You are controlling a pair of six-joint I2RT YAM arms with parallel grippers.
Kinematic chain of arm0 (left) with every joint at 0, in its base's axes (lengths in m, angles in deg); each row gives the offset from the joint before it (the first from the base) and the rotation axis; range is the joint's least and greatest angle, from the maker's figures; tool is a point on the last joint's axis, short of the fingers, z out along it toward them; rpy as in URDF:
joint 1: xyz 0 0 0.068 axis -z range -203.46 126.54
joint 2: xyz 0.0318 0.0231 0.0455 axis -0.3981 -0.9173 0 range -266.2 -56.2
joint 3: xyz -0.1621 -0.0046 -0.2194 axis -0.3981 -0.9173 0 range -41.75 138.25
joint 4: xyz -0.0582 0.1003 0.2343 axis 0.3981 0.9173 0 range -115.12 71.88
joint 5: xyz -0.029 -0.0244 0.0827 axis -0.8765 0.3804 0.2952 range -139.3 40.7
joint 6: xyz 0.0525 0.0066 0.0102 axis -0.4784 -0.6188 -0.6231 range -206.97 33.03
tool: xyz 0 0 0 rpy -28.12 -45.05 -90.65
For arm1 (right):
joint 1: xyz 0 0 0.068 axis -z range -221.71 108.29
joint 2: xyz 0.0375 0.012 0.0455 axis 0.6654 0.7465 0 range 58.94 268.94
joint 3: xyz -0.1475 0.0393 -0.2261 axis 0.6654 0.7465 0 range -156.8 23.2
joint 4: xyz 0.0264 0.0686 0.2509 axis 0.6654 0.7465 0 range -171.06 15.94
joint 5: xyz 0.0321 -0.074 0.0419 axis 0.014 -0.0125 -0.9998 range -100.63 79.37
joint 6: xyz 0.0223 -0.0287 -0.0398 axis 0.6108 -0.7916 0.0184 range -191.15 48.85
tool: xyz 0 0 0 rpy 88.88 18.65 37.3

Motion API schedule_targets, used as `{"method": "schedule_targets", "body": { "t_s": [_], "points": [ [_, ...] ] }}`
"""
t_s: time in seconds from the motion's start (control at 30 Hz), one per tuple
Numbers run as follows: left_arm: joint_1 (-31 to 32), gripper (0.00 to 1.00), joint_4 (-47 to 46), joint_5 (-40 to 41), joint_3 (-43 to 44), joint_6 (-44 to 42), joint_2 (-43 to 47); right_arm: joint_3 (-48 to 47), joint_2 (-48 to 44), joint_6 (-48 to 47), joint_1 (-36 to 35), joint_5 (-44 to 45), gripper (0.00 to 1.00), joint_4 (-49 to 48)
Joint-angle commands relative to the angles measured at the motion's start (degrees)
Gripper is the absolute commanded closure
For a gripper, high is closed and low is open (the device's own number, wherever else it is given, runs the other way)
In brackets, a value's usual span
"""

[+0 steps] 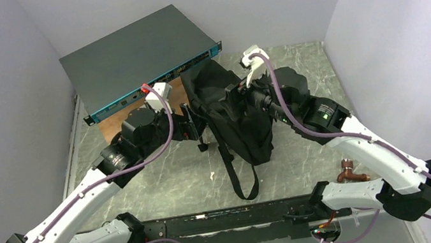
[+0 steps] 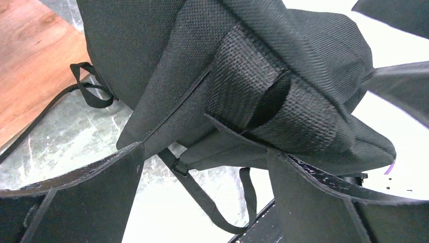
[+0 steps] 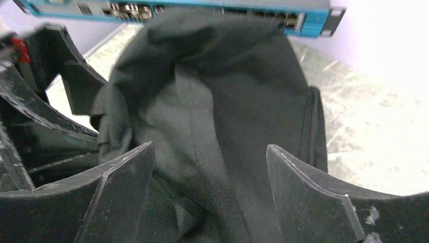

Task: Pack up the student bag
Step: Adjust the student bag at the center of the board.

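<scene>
The student bag [image 1: 235, 118], a black soft fabric backpack, lies slumped in the middle of the table with a long strap [image 1: 243, 185] trailing toward the near edge. My left gripper [image 1: 191, 124] is at the bag's left side, open. In the left wrist view the bag [image 2: 243, 66] and its webbing loop [image 2: 253, 96] sit just beyond the spread left gripper [image 2: 205, 167], with nothing pinched. My right gripper [image 1: 241, 101] is over the bag's top. In the right wrist view its jaws [image 3: 210, 152] stand wide apart, with loose bag fabric [image 3: 212, 106] lying between them.
A flat grey network switch box [image 1: 138, 55] with a blue front rests on a wooden block [image 1: 177, 91] behind the bag. A small copper-coloured piece [image 1: 351, 172] lies by the right arm. Grey walls close in the marble-patterned table [image 1: 170, 180] on three sides.
</scene>
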Motion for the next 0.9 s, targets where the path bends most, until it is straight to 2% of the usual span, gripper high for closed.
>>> {"method": "schedule_targets", "body": {
  "t_s": [0.0,0.03,0.13,0.23,0.27,0.33,0.43,0.53,0.63,0.7,0.77,0.87],
  "points": [
    [-0.3,0.05,-3.8,-1.6,1.7,0.6,-1.0,4.4,-0.5,1.1,2.6,-2.2,0.20,-3.0],
    [-0.4,0.05,-4.2,-1.6,1.4,0.8,-0.9,5.5,-0.7,1.4,3.7,-1.6,0.26,-3.6],
    [-0.5,0.05,-3.5,-2.4,1.8,0.7,-1.4,8.0,-2.6,2.9,6.1,1.7,0.66,-4.9],
    [-0.6,0.05,-2.3,-2.3,1.7,0.4,-0.8,10.1,-6.0,5.5,7.4,4.9,0.97,-6.4],
    [-0.6,0.04,-2.2,-2.3,1.3,0.4,-0.3,10.9,-6.8,7.3,7.8,6.2,1.00,-6.4],
    [-0.7,0.04,-2.6,-0.8,-0.1,0.7,1.1,13.3,-8.1,11.5,8.2,5.5,1.00,-6.9],
    [-0.9,0.04,-2.5,-0.6,-1.3,1.3,2.8,14.9,-8.5,12.9,8.2,4.3,1.00,-7.3],
    [-0.9,0.04,-0.7,-0.2,-1.7,1.3,4.5,12.6,-7.3,11.0,9.2,8.2,1.00,-4.7],
    [-1.0,0.04,1.0,0.7,-2.2,1.1,6.7,9.4,-4.9,9.7,9.9,5.2,0.98,-2.7],
    [-0.9,0.04,1.5,1.3,-2.9,1.4,8.3,9.2,-3.3,11.0,10.0,7.0,1.00,-0.8],
    [-0.9,0.04,1.8,1.9,-4.2,2.1,10.0,13.7,-3.8,12.0,10.4,11.5,1.00,-1.3],
    [-0.9,0.04,1.2,1.8,-6.5,3.3,12.2,19.7,-4.9,11.0,12.4,10.2,1.00,-6.4]
  ]
}}
